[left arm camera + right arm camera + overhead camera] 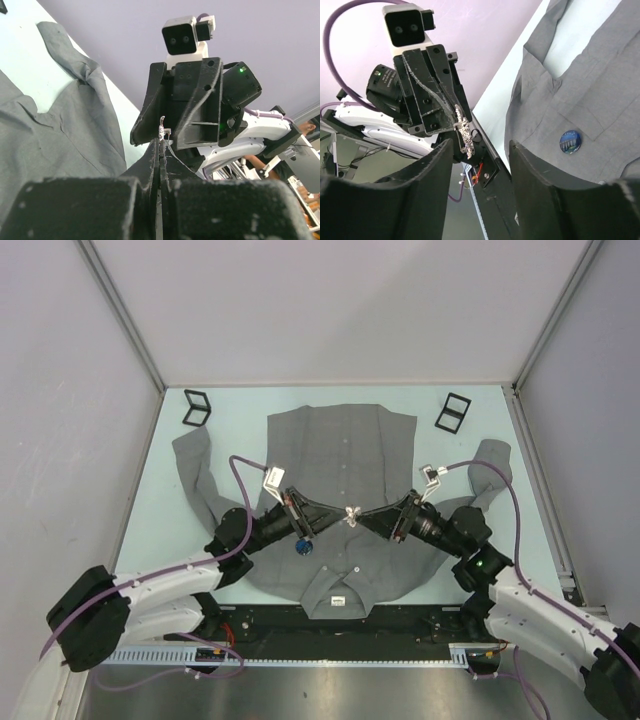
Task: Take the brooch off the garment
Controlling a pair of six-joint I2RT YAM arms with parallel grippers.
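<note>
Over the flat grey shirt [345, 455], our left gripper [335, 512] pinches the silvery brooch [464, 132], seemingly lifted clear of the cloth; our right gripper [362, 514] stands spread just beside it. We should hold the pinch firm and draw away slowly, leaving the blue badge [570, 141] undisturbed

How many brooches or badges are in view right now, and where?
2. A silver brooch is pinched in the shut left gripper, raised above the shirt; a round blue badge lies on the shirt's front. Folds may hide others.
</note>
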